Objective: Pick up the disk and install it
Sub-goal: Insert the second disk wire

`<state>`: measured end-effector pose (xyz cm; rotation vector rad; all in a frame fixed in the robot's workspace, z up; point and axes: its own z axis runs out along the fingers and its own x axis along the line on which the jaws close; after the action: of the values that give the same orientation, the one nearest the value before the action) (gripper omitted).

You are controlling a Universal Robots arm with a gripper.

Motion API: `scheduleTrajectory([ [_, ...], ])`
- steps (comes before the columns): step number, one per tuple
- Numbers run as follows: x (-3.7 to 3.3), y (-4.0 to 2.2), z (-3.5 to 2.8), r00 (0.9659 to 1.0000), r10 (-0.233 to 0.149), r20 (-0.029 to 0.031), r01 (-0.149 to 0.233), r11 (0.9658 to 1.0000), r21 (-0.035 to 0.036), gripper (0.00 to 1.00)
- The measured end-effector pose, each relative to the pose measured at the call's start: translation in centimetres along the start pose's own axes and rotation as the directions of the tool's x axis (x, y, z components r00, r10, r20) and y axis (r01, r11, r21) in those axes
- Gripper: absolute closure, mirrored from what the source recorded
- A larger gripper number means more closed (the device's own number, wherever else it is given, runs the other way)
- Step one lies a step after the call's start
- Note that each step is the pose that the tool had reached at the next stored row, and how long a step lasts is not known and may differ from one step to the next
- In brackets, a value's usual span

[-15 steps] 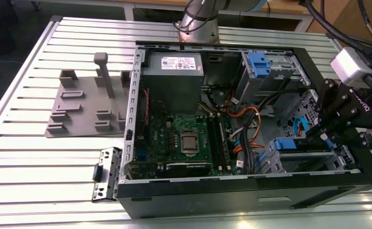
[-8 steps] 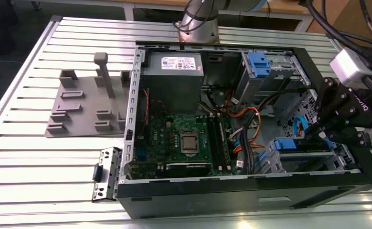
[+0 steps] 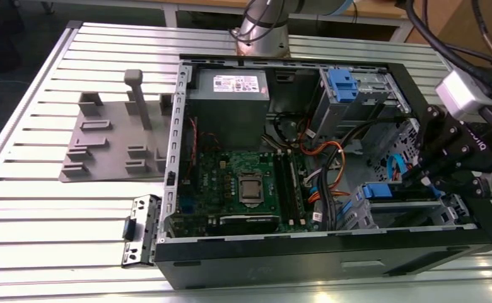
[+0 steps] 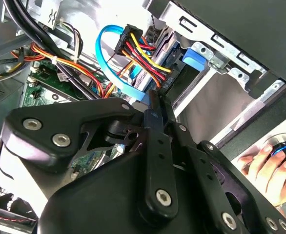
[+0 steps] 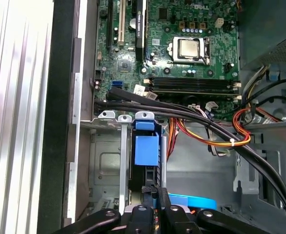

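Nearest to my wrist cameras are the black, matte links of the gripper [image 5: 150,191], flat bars joined with silver screws. Its two fingers stand narrow, almost together. I cannot tell if they pinch something or only press on it.

The tips are at the end of the disk [image 5: 147,151], which stands on its edge inside the silver drive cage [image 5: 109,165], in the corner of the open computer case [image 3: 313,252]. In the first wrist view I see mostly its smooth blue plastic rail and a dark, thin edge below it.

My judgement: the picking is done, and the disk is already in its slot. I cannot see if it sits fully home. The gripper is not yet away from it, so the installing is at its last part.

The cage is thin, bent sheet metal with holes. The green motherboard [image 5: 182,48] is flat and crowded with small parts. Soft orange and yellow wires [image 5: 231,141] and a flat blue cable [image 4: 104,53] curve just beside the disk. The case lies on a ribbed aluminium table [image 3: 61,221]. In the second wrist view a person's hand [image 4: 265,170] rests outside the case.
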<state>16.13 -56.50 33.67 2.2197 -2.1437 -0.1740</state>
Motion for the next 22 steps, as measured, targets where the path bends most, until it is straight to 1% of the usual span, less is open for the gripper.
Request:
scheduleTrajectory([
  [6, 0.01, -0.07, 0.21, 0.9999, -0.014, -0.0018, 0.014, 0.9999, -0.0006, 0.84],
  [12, 0.03, -0.11, 0.52, 0.9998, -0.02, -0.0028, 0.02, 0.9998, -0.0009, 0.84],
  [18, 0.03, -0.11, 0.56, 0.9998, -0.02, -0.0022, 0.02, 0.9998, -0.001, 0.84],
  [20, 0.03, -0.11, 0.58, 0.9998, -0.02, -0.0019, 0.02, 0.9998, -0.001, 0.83],
  [21, 0.03, -0.11, 0.57, 0.9998, -0.02, -0.0019, 0.02, 0.9998, -0.001, 0.77],
  [22, 0.03, -0.11, 0.55, 0.9998, -0.02, -0.0022, 0.02, 0.9998, -0.0009, 0.77],
])
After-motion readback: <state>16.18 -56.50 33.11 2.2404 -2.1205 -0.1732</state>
